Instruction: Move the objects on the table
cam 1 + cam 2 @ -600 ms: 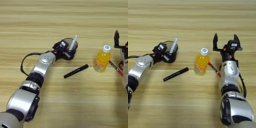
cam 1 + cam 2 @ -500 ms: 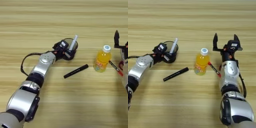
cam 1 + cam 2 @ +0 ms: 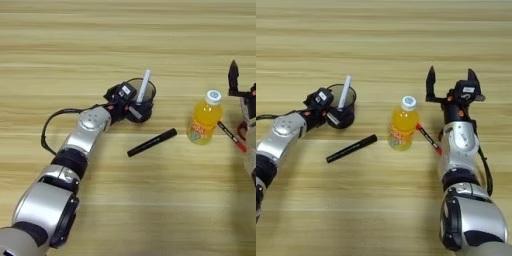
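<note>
Neither arm has moved, but left gripper [image 3: 134,107] has opened wide by the cup [image 3: 141,99] at centre; right gripper [image 3: 452,86] waits wide open. Black marker [image 3: 151,142] and red-capped pen [image 3: 429,138] lie untouched on the surface [image 3: 125,45]; picking one up looks next.

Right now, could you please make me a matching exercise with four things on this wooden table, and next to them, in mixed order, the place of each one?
Things:
1. black cup
2. orange juice bottle
3. all-black marker
4. black pen with red cap

Places:
A. lying between the bottle and the right arm
B. standing upright in the middle of the table
C. at the left gripper, with a white stick inside
D. lying flat below the cup, left of the bottle

Pairs: 1-C, 2-B, 3-D, 4-A
</note>
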### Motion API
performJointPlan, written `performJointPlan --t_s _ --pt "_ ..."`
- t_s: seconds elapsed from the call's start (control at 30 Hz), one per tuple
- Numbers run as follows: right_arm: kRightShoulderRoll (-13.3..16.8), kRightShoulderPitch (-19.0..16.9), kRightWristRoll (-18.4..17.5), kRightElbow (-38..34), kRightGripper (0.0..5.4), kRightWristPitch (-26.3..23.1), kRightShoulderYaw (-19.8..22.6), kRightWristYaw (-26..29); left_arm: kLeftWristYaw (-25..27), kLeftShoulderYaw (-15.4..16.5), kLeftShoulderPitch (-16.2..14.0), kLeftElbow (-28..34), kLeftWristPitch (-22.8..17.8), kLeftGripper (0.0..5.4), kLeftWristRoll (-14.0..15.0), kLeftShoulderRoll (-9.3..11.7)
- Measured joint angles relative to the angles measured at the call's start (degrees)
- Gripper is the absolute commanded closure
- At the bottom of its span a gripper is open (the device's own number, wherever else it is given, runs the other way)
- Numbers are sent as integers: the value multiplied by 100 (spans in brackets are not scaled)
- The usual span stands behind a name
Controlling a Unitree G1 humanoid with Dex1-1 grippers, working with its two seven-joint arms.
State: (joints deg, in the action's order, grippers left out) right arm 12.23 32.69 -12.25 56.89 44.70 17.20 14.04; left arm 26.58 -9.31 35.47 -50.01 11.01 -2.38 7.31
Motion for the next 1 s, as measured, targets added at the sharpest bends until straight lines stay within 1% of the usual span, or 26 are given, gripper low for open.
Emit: performJointPlan --t_s 0.23,0.4,0.5,0.6,0.7,1.0 --pt "0 0 1 0 0 4 0 -1 8 121 -250 347 -64 5 48 26" --pt "0 0 1 0 0 8 0 -1 41 236 -537 694 -186 5 73 72" --pt "1 0 4 0 0 15 0 -1 82 247 -736 988 -314 5 89 75" --pt "1 0 13 0 0 35 0 -1 125 266 -983 1347 -435 5 172 78" --pt "1 0 14 0 0 52 0 0 160 274 -1165 1591 -548 5 243 102" --pt "3 0 14 4 0 78 1 -1 225 239 -1494 2129 -797 5 263 250"
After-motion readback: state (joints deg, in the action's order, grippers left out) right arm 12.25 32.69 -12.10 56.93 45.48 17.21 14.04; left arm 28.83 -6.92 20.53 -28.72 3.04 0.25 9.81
